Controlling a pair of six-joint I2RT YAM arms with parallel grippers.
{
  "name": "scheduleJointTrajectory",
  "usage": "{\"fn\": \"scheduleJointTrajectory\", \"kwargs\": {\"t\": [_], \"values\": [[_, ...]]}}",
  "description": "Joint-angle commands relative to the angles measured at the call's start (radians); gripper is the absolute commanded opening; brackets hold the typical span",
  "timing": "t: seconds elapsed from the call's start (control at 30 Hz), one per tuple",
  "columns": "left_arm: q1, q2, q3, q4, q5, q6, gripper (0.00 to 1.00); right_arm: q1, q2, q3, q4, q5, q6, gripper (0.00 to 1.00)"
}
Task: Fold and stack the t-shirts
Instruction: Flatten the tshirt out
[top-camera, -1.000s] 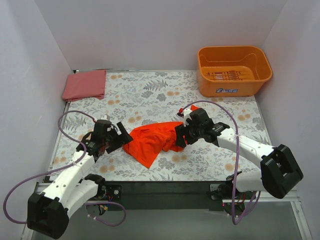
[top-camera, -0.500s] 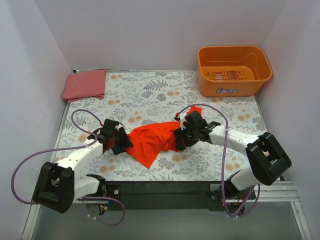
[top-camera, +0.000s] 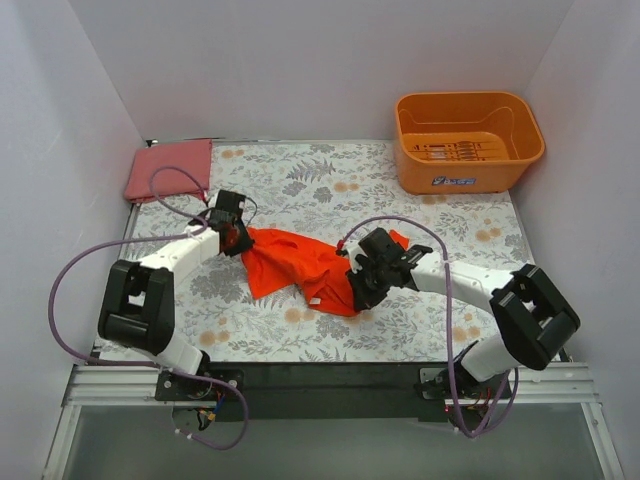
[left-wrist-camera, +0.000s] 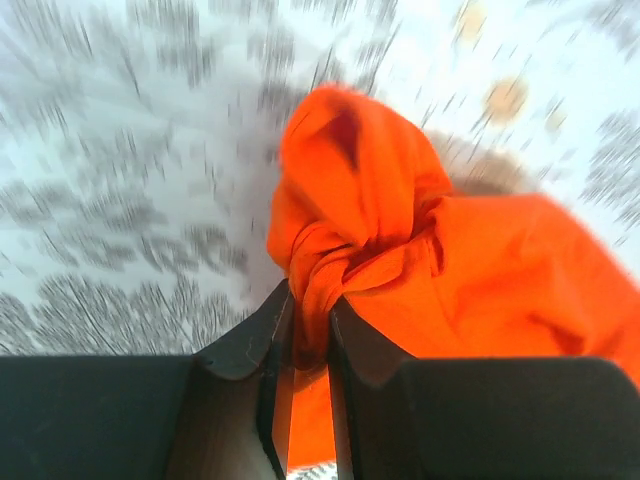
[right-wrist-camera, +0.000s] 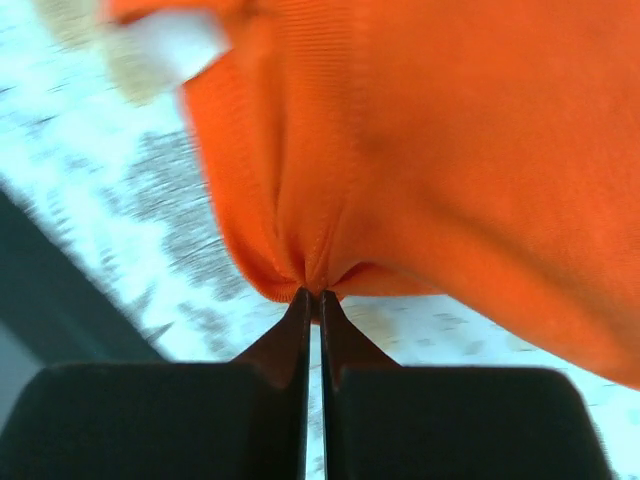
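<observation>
Left jaws pinch the orange shirt (top-camera: 300, 265) at its left end, right jaws its right edge; the pink shirt (top-camera: 169, 170) lies back-left of it.

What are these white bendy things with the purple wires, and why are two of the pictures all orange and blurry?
Those are two robot arms. The big picture comes from a camera up above. The other two come from small cameras on each arm's wrist, so its black fingers show up close. On the flowery table lie a vivid orange-red cloth t-shirt, a duller pinkish-red t-shirt folded into a rectangle at the far left, and an orange plastic tub at the far right. The left gripper pinches one end of the orange-red shirt and the right gripper pinches another, so the wrist cameras see mostly orange.
</observation>
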Motion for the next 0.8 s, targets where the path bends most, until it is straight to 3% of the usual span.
{"fn": "scheduleJointTrajectory", "kwargs": {"t": [0.0,0.17,0.27,0.3,0.37,0.4,0.5,0.67,0.77], "values": [[0.054,0.031,0.191,0.039,-0.114,0.159,0.13,0.104,-0.114,0.091,-0.105,-0.164,-0.001,0.01],[0.066,0.177,0.469,0.076,-0.117,0.287,0.15,0.270,-0.101,0.238,-0.089,-0.218,0.079,0.01],[0.065,0.286,0.626,0.088,-0.027,0.290,0.22,0.336,-0.030,0.324,-0.040,-0.244,0.113,0.26],[0.063,0.308,0.650,0.090,0.024,0.288,0.34,0.359,-0.015,0.347,-0.038,-0.255,0.115,0.39],[0.054,0.343,0.697,0.102,0.047,0.306,0.49,0.371,0.010,0.375,-0.041,-0.252,0.110,0.49],[0.051,0.345,0.701,0.105,0.047,0.314,0.63,0.371,0.007,0.375,-0.043,-0.227,0.108,0.55],[0.045,0.279,0.648,0.109,0.039,0.313,0.75,0.348,-0.049,0.323,-0.081,-0.034,0.101,0.62],[0.042,0.028,0.432,0.129,0.016,0.268,0.77,0.200,-0.133,0.193,-0.089,0.023,0.089,0.61],[0.039,-0.121,0.280,0.068,-0.007,0.196,0.77,0.176,-0.141,0.150,-0.087,0.026,0.072,0.60]]}}
